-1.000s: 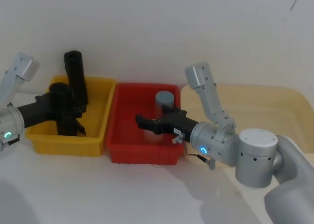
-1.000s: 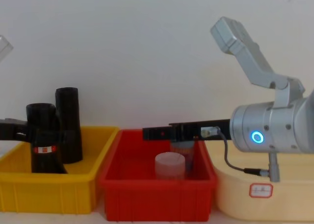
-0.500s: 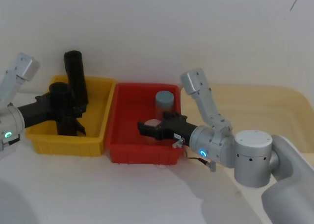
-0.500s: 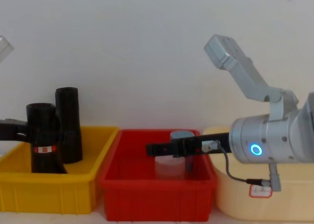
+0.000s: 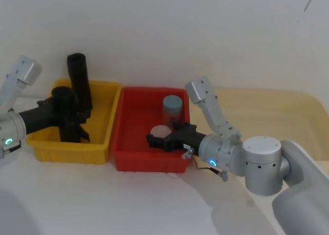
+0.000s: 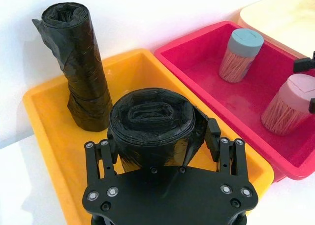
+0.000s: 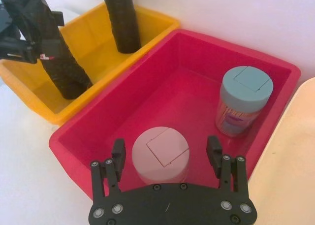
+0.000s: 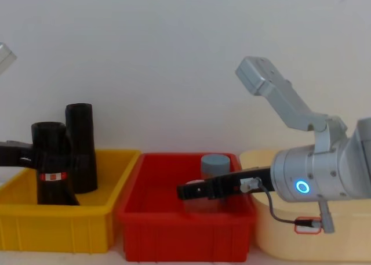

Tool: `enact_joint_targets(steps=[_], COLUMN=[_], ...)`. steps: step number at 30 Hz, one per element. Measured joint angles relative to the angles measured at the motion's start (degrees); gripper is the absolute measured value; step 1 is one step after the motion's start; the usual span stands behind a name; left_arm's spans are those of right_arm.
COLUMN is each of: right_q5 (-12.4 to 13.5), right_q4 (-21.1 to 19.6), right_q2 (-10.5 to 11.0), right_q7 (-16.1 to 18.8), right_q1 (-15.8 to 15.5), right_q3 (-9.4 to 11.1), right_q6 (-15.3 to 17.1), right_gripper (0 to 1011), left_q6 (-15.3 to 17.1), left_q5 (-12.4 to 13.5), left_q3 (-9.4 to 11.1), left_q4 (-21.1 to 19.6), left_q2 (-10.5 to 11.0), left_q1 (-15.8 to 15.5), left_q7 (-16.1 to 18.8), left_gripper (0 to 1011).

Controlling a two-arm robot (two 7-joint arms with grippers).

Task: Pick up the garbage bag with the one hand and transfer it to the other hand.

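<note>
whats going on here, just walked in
The left gripper is open around the garbage bag, which stands in the yellow bin beside a plain black roll. The right gripper is open, low in the red bin, straddling a pale-lidded jar. No handover yet.

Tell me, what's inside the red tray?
A blue-lidded jar and a pink-lidded jar, the right gripper open astride the pink one. The tray floor beneath them is bare. The left gripper is open around the garbage bag.

Upright garbage bag (image 5: 64,105) in yellow bin (image 5: 72,155)
</note>
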Motion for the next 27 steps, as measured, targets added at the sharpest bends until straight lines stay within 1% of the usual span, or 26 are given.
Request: enact_joint_targets(steps=[14,15,16,20,21,23,24,25,26,27], right_q5=[-1.0,-1.1,-1.1,-1.2,-1.2,-1.3,-1.3,-1.3,-1.3,-1.3], right_q4=[0.7,0.7,0.7,0.7,0.7,0.7,0.7,0.7,0.7,0.7], right_q2=[0.0,-0.1,-0.1,-0.1,-0.1,-0.1,-0.1,-0.1,-0.1,-0.1], right_q7=[1.3,1.4,1.4,1.6,1.6,1.6,1.7,1.7,1.7,1.7], right_q1=[0.8,0.8,0.8,0.9,0.9,0.9,0.9,1.0,1.0,1.0], right_q3=[-0.6,-0.6,-0.6,-0.7,-0.7,-0.7,-0.7,-0.7,-0.7,-0.7], right_q6=[0.5,0.5,0.5,0.6,0.6,0.6,0.6,0.6,0.6,0.6], right_gripper=[1000,969,962,865,826,792,738,738,696,685], left_q6=[0.0,0.0,0.0,0.0,0.0,0.0,0.0,0.0,0.0,0.0], left_q5=[0.0,0.0,0.0,0.0,0.0,0.0,0.0,0.0,0.0,0.0], left_q3=[0.0,0.0,0.0,0.0,0.0,0.0,0.0,0.0,0.0,0.0], left_q4=[0.0,0.0,0.0,0.0,0.0,0.0,0.0,0.0,0.0,0.0], left_q2=[0.0,0.0,0.0,0.0,0.0,0.0,0.0,0.0,0.0,0.0], left_q1=[0.0,0.0,0.0,0.0,0.0,0.0,0.0,0.0,0.0,0.0], left_q7=[0.0,0.0,0.0,0.0,0.0,0.0,0.0,0.0,0.0,0.0], left_gripper=[1001,1001,997,926,897,852,840,790,766,727])
